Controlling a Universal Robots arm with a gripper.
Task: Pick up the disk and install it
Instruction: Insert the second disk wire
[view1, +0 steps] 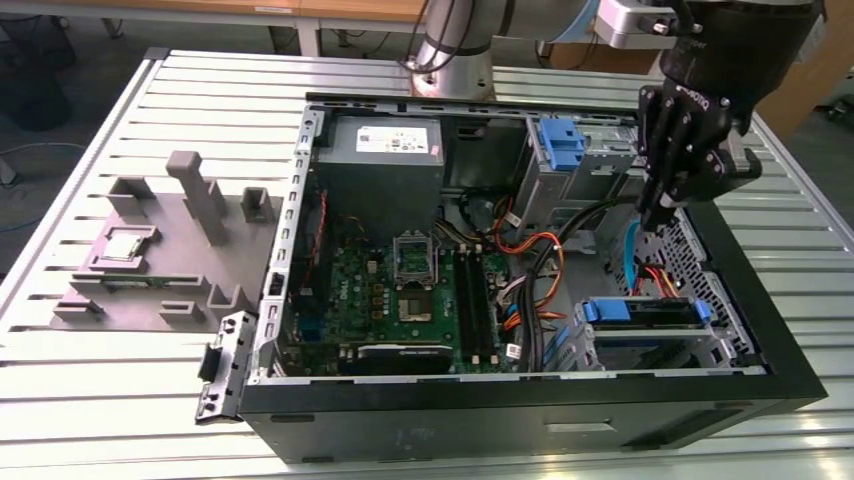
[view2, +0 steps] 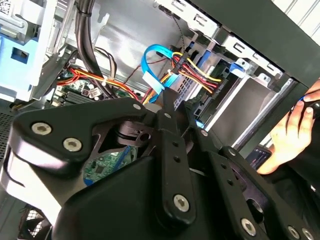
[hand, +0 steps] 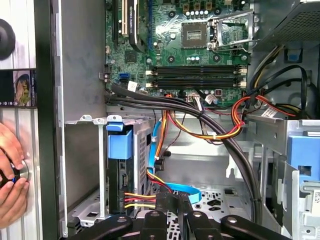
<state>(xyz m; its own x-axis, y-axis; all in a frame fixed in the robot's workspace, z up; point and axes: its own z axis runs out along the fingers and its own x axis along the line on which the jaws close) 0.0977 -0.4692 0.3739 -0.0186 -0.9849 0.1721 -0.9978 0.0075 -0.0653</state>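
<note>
Below the fingertips and a little toward the exterior view's left, the disk (view1: 641, 312) stands on edge in a bay in the near corner of the case (view1: 534, 405), its blue rail facing up; the gripper (view1: 654, 222) hangs above the case floor, well apart from the disk and touching nothing. The fingers (view1: 663, 160) point straight down and sit drawn narrow, almost together, with nothing between them. In the first wrist view the gripper (hand: 175, 201) shows the same close pair of tips, and the disk (hand: 120, 172) stands off to one side of them, edge-on under its blue bracket; red, yellow and black wires (hand: 142, 197) run between the disk's end and the space just before the fingers. A blue ribbon cable (hand: 182, 191) curls just beside the tips; it shows too in the second wrist view, past the gripper (view2: 165, 114). Beyond the fingers lies the motherboard (hand: 195, 50), with thick black cables (hand: 240, 160) sweeping across the gap. A person's hand (hand: 11, 172) rests outside the case wall.
</note>
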